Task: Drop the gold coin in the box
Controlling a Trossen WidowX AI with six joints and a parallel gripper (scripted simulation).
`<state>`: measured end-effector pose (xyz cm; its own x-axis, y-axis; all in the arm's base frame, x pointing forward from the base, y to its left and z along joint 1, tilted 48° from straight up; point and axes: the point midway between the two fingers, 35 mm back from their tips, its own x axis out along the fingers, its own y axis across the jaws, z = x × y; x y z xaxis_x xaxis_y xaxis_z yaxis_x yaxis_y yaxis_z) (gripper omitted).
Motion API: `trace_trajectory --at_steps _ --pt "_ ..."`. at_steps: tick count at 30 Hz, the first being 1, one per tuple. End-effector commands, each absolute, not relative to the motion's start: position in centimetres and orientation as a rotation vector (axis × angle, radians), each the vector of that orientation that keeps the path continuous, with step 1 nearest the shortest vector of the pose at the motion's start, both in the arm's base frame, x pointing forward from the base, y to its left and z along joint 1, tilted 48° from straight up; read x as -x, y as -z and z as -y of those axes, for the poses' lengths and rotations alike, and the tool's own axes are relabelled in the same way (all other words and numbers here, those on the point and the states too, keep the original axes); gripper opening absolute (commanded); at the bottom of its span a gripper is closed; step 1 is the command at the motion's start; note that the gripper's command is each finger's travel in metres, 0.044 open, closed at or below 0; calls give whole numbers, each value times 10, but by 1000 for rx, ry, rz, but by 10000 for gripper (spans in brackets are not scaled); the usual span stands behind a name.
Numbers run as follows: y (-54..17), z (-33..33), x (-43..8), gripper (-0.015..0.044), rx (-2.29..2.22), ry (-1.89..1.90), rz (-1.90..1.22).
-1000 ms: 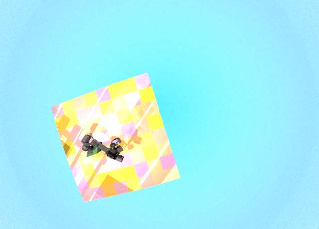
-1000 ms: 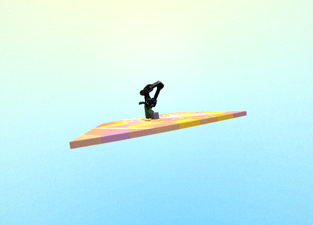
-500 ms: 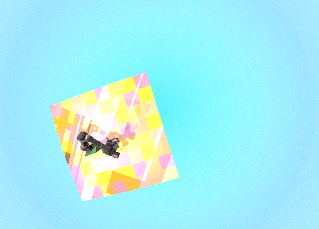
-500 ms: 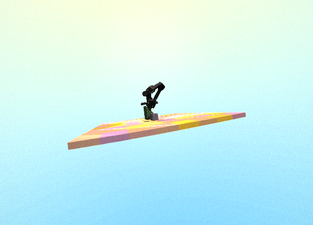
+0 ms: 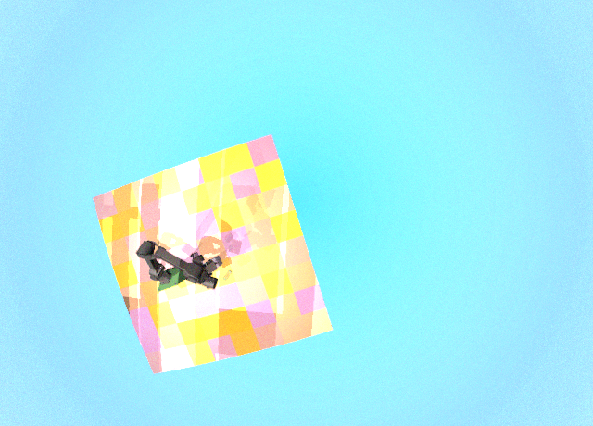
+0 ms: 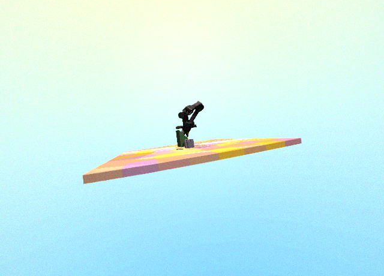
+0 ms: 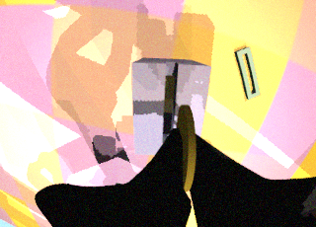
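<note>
while clamped edge-on between the jaws, coin (image 7: 186, 146) above the box (image 7: 170, 104) slot

grey box (image 7: 170, 104) directly below claw (image 7: 186, 171), open tabletop (image 7: 276, 115) around

The fingers hide none of the coin's (image 7: 186, 142) edge, and the coin hides none of the box's (image 7: 154, 109) slot.

The gold coin (image 7: 186, 147), seen edge-on, is held upright at lower centre, just below the grey box (image 7: 170, 104) and its dark slot (image 7: 173, 92).
</note>
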<state>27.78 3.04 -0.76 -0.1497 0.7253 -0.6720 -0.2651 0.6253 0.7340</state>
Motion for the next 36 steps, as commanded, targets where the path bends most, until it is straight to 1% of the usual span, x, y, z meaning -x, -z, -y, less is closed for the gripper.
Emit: trace_trajectory --at_steps 1,36 --pt "4 -32 -276 4 -412 -901 -1480" --pt "3 -33 -275 0 -409 -905 -1489"
